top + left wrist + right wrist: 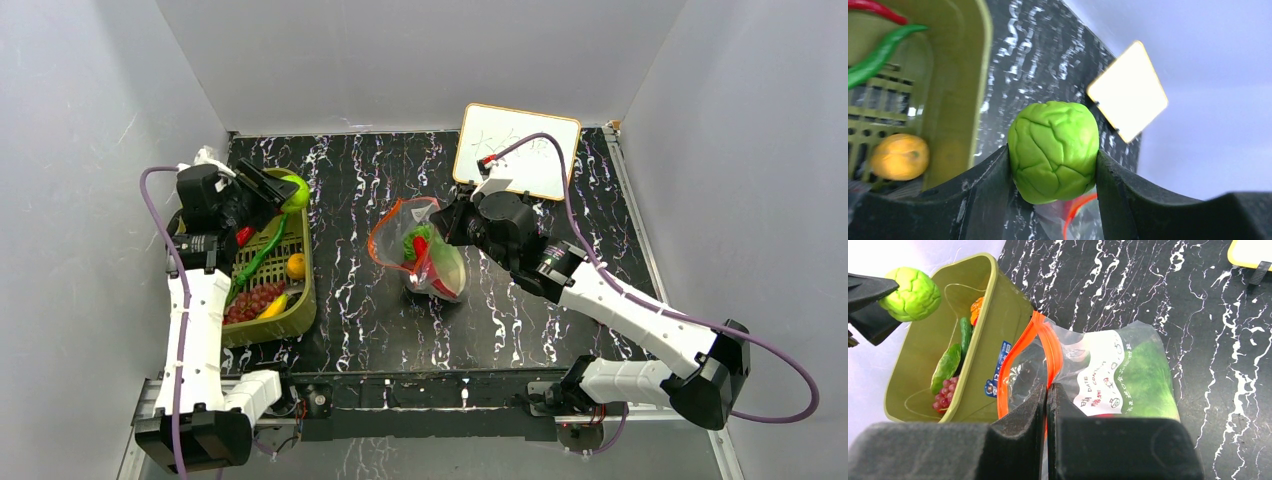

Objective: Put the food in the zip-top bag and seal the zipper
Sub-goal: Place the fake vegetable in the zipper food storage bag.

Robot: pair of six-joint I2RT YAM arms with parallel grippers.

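My left gripper (285,192) (1053,150) is shut on a pale green cabbage (293,190) (1054,150) (910,294), held in the air over the far right corner of the basket. The zip-top bag (432,262) (1118,375) lies mid-table with its mouth open toward the basket. Green and red food (420,248) sits inside it. My right gripper (445,222) (1047,386) is shut on the bag's rim at the red-orange zipper (378,240) (1040,335), holding the mouth up.
An olive-green basket (303,300) (993,315) (958,75) at the left holds an orange (296,265) (899,156), purple grapes (250,300), a banana (273,307) and long green pieces (262,255). A white board (515,150) lies at the back right. Grey walls enclose the table.
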